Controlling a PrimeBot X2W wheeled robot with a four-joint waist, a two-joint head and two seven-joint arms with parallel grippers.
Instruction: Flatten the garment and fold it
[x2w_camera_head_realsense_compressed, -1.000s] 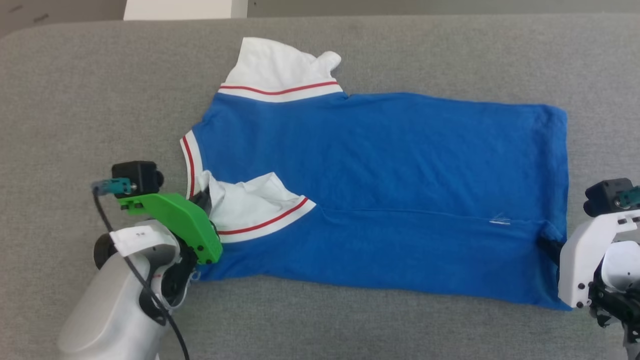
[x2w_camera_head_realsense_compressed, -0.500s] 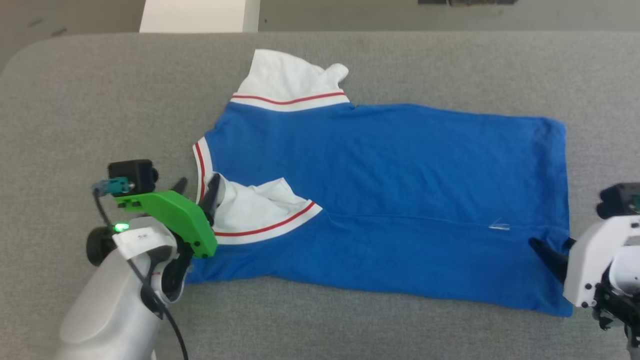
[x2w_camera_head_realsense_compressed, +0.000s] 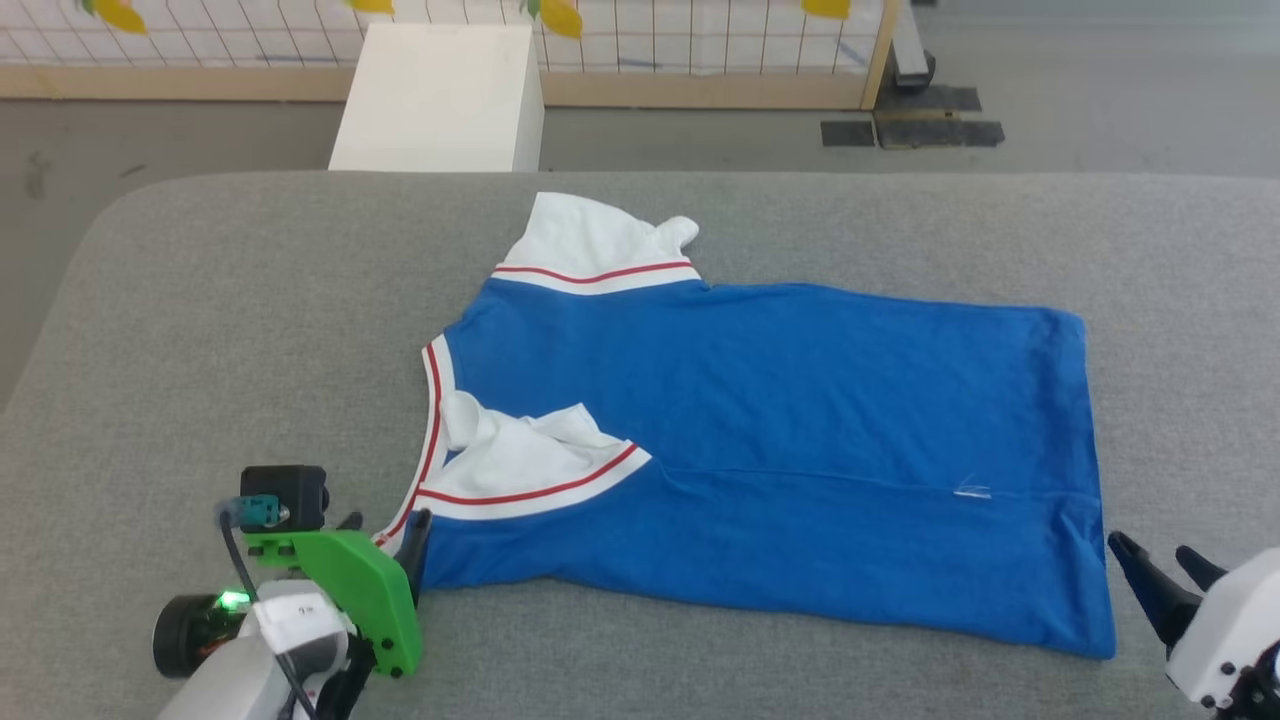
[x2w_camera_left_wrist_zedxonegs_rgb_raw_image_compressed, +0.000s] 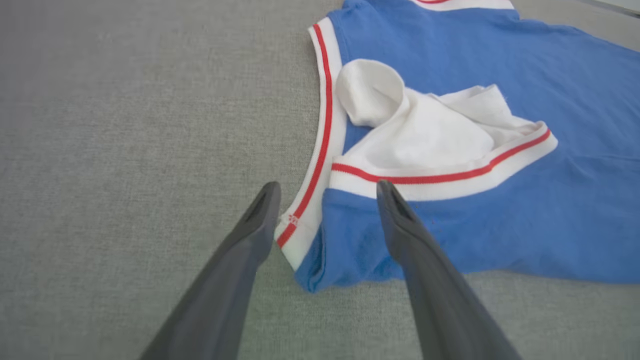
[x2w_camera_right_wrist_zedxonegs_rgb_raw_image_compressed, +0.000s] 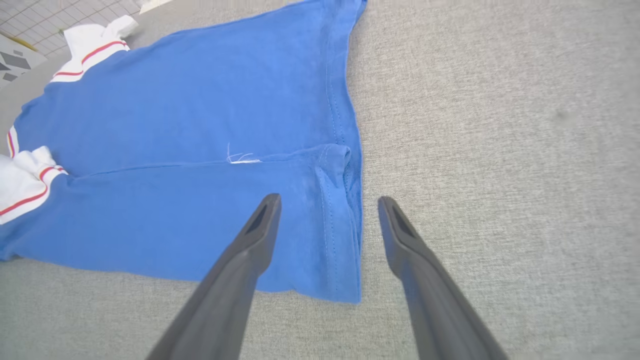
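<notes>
Blue T-shirt (x2w_camera_head_realsense_compressed: 780, 420), near edge folded over, lying on the grey tabletop (x2w_camera_head_realsense_compressed: 250, 330). Left claw (x2w_camera_head_realsense_compressed: 385, 520) at its collar end, right claw (x2w_camera_head_realsense_compressed: 1150, 548) at its hem corner; both spread wide, holding nothing.

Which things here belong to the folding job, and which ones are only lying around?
For the job: garment; left gripper; right gripper; grey table under it.
Lying about: white box; grid fence; dark floor mats.
</notes>
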